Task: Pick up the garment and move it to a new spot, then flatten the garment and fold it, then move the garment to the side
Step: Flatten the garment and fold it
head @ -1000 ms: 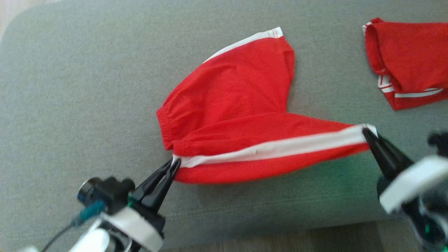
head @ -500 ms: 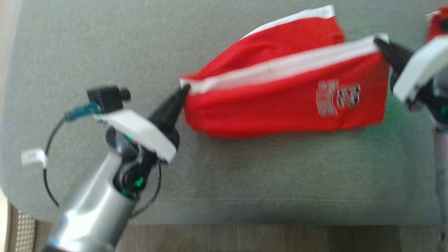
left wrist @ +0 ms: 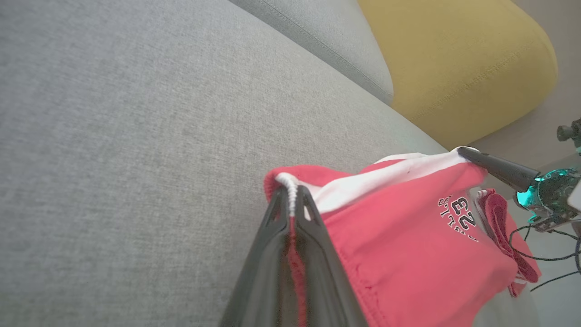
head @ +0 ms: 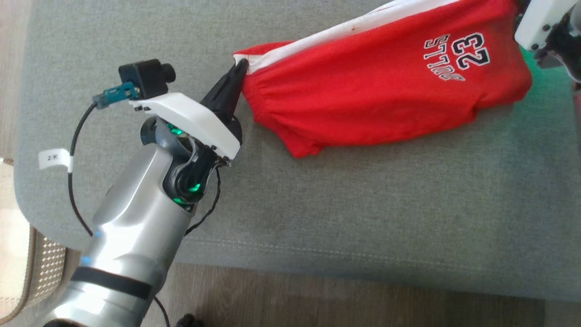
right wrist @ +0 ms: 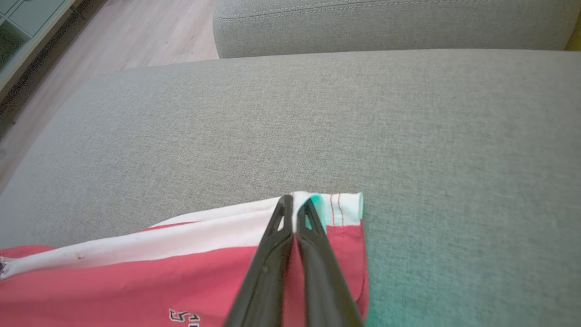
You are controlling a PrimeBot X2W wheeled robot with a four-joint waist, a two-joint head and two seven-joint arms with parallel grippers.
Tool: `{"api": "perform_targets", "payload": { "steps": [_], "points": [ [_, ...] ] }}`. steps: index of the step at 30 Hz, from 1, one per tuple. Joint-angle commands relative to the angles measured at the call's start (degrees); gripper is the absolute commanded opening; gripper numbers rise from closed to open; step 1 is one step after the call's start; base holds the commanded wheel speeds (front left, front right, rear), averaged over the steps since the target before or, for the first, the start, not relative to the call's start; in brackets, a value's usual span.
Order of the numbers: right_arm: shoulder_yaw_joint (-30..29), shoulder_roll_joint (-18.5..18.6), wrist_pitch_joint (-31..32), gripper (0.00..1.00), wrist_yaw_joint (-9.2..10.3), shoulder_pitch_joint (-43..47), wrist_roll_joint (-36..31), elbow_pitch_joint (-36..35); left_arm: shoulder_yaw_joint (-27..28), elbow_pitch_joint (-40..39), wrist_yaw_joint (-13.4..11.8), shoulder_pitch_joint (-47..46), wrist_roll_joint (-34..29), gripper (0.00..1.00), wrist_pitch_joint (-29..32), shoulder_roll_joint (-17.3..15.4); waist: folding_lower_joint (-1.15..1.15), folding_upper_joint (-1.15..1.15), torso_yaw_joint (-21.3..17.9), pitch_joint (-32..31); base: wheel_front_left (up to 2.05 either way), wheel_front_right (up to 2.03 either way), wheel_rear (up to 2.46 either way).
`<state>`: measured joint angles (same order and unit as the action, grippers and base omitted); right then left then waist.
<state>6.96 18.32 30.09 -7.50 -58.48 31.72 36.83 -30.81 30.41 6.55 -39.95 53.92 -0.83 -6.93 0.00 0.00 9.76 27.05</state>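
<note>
Grey cushion [head: 317, 218] lies under the red shorts [head: 372, 100], which hang stretched between my pincers over it. My left pincer [head: 237, 72] is clamped on the waistband corner and my right pincer [right wrist: 297, 200] on the hem corner. Lowering both evenly, cloth taut, should lay them flat.

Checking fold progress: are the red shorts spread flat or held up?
Held up, not flat: left gripper and right gripper each pinch one end of the white-striped edge, and the red shorts sag between them.
</note>
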Motion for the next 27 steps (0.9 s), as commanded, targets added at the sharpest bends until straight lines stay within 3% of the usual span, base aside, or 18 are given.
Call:
{"api": "perform_targets", "payload": {
  "steps": [1,2,3,5,10,16,20,27],
  "points": [
    [1.45,0.19,-1.65,0.82,0.01,-2.28,0.13,-0.85,1.56,-0.53,0.20,-2.28,-1.10,0.00,-1.56,-1.39,0.00,0.00,0.13,0.26,0.00,0.00,0.00],
    [1.45,0.19,-1.65,0.82,0.01,-2.28,0.13,-0.85,1.56,-0.53,0.20,-2.28,-1.10,0.00,-1.56,-1.39,0.00,0.00,0.13,0.26,0.00,0.00,0.00],
    [2.11,0.22,-2.75,1.00,0.01,-2.69,0.43,-0.15,1.35,0.03,0.27,-2.41,-1.37,0.34,-2.16,-1.29,0.00,0.00,0.06,0.25,0.00,0.00,0.00],
    [2.78,0.34,-5.29,1.00,0.01,-3.00,1.47,0.96,1.03,0.96,0.38,-2.39,-1.61,1.00,-3.27,-1.05,0.00,0.00,-0.16,0.08,0.00,0.00,0.00],
    [3.85,2.08,-11.76,1.00,0.01,-0.84,5.78,-0.17,0.48,1.54,-0.49,-1.24,-4.90,1.00,-9.19,-1.70,0.00,0.00,-1.14,-0.96,0.00,0.00,0.00],
    [3.41,6.13,-16.74,1.00,0.01,7.62,10.15,-5.09,0.88,-4.40,-8.98,3.40,-15.83,1.00,-14.03,-3.21,0.00,0.00,-1.51,-2.79,0.00,0.00,0.00],
    [3.79,7.05,-18.64,1.00,0.01,14.11,11.49,-6.90,4.97,-13.91,-15.09,9.69,-25.09,1.00,-14.14,-1.94,0.00,0.00,-0.69,-3.99,0.00,0.00,0.00],
    [4.63,7.39,-22.06,1.00,0.01,17.00,9.61,-1.80,6.18,-25.83,-19.19,21.63,-38.34,1.00,-14.16,0.94,0.00,0.00,3.26,-5.91,0.00,0.00,0.00]
  ]
}}
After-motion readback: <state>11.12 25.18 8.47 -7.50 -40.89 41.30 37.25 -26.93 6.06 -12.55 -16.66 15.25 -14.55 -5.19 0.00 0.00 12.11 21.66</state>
